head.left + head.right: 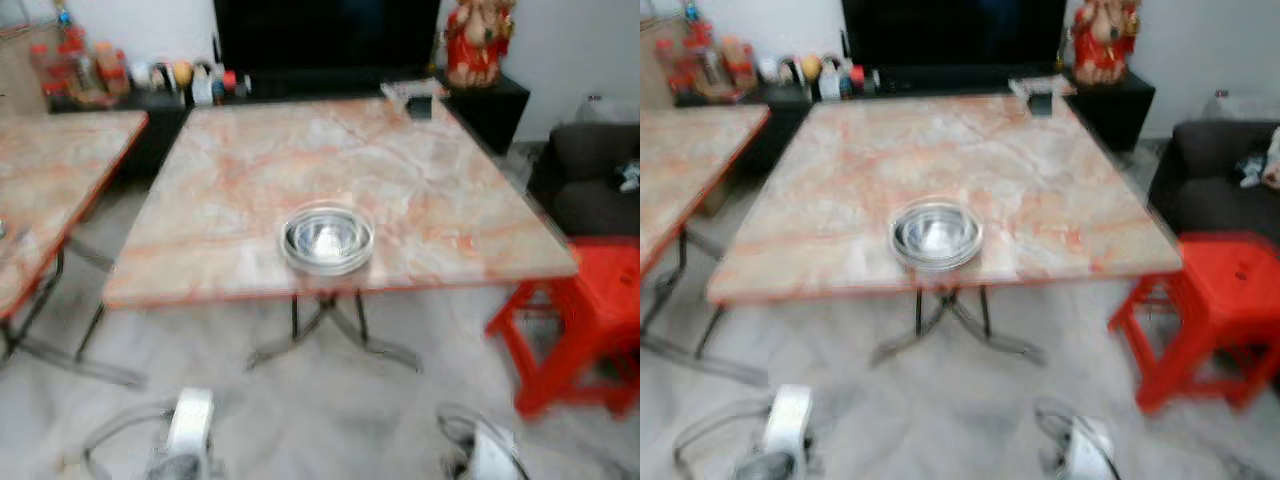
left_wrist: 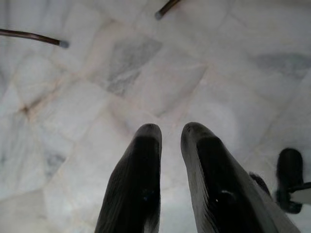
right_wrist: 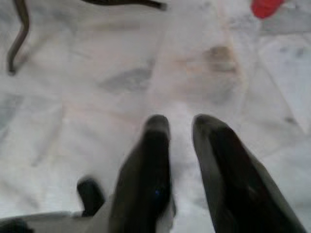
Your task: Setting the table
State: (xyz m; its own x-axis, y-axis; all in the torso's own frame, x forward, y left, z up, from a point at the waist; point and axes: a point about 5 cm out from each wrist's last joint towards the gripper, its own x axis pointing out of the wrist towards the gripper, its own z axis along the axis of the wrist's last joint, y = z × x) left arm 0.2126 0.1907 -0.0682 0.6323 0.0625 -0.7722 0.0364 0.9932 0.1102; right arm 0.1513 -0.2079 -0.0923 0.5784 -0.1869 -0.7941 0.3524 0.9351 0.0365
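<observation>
Two marble-topped tables stand on the pale floor: a second table (image 1: 45,190) at the far left, and the main table (image 1: 340,180) in the middle. Low on the left, the left gripper (image 2: 170,133) hangs over the floor tiles (image 2: 146,73), its fingers slightly parted and holding nothing. A stack of steel bowls (image 1: 327,238) sits near the main table's near edge, roughly central. Beyond the table's far edge a dark cabinet (image 1: 300,85) carries small bottles (image 1: 80,65) and a red figurine (image 1: 478,40). The right gripper (image 3: 180,126) also hangs over the floor, fingers a little apart, empty. At the right stands a red stool (image 1: 590,320), with a dark sofa (image 1: 590,175) behind it.
</observation>
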